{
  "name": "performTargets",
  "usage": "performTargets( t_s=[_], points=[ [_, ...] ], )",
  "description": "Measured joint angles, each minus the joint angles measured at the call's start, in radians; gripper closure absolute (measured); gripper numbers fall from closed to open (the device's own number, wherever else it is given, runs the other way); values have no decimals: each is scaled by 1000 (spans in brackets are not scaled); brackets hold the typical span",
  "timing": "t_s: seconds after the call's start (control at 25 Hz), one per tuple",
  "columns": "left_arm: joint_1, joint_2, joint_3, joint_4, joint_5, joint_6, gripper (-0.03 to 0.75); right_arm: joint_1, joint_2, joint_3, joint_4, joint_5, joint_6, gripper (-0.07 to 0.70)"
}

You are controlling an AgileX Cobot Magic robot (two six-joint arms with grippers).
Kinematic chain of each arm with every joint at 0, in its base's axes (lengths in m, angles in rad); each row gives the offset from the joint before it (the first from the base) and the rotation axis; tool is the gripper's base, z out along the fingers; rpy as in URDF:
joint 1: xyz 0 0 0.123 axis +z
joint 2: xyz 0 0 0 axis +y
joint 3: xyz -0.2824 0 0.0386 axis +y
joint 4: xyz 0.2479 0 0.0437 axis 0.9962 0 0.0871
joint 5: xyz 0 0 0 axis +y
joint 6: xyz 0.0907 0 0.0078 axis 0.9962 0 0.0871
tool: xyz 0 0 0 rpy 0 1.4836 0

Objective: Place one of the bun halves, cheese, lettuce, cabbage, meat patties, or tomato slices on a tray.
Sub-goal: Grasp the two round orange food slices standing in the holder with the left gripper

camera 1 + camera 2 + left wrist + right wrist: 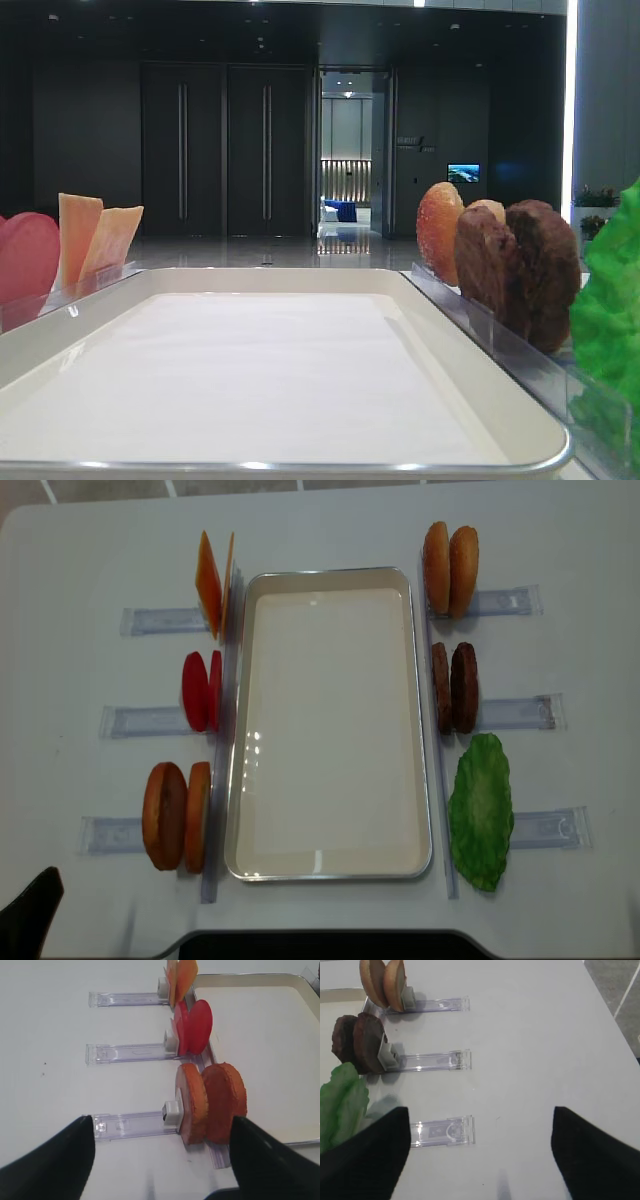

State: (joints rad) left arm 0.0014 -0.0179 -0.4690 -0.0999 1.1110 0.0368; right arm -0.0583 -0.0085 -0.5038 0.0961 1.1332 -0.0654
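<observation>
An empty white tray (330,580) lies in the middle of the table. Left of it stand cheese (213,585), tomato slices (200,690) and two bun halves (175,815) in clear racks. On its right are two more bun halves (450,568), the meat patties (455,687) and a green lettuce leaf (482,810). No cabbage is in view. My left gripper (160,1160) is open, hovering short of the near bun halves (212,1102), gripping nothing. My right gripper (480,1155) is open over bare table, beside the lettuce (342,1105).
Clear plastic rails (135,720) stick outward from each food rack on both sides. One empty rail (442,1132) lies just ahead of my right gripper's left finger. The table's right edge (612,1015) and grey floor show beyond it.
</observation>
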Motion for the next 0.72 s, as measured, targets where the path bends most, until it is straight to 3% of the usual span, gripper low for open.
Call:
performTargets(
  t_s=[0.24, 0.72],
  points=[
    [0, 6, -6, 0, 10, 0, 73, 0, 0, 0, 0, 0, 0, 82],
    [0, 239, -94, 4, 79, 0, 129, 0, 0, 0, 0, 0, 0, 82]
  ],
)
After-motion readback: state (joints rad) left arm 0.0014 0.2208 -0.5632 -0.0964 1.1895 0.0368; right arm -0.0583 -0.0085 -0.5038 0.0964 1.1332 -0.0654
